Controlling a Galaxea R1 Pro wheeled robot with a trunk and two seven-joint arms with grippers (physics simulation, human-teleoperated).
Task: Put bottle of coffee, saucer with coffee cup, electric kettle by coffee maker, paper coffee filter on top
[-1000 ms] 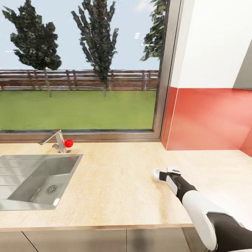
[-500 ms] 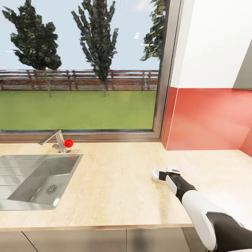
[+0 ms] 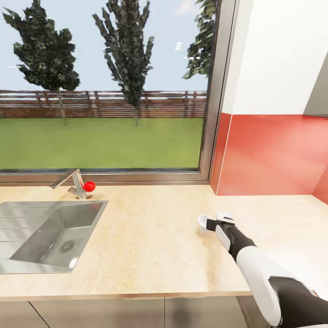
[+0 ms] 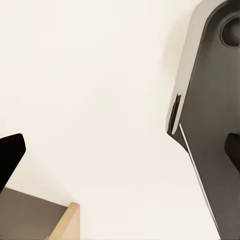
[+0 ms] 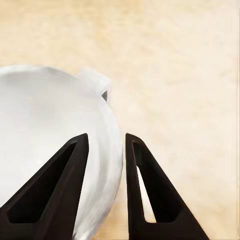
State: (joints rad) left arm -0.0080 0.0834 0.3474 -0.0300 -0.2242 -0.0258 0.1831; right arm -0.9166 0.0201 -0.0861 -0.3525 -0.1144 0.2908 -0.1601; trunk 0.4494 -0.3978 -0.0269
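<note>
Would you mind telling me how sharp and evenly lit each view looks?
Head view: sharp, even daylight, soft shadow in the sink. Right wrist view: the white cup is washed out and soft-edged between the right gripper's dark fingers. Left wrist view: pale, featureless wall.

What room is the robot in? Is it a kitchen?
Yes, it looks like a kitchen. There is a steel sink with a tap set into a light wooden countertop, under a big window looking onto a garden.
</note>
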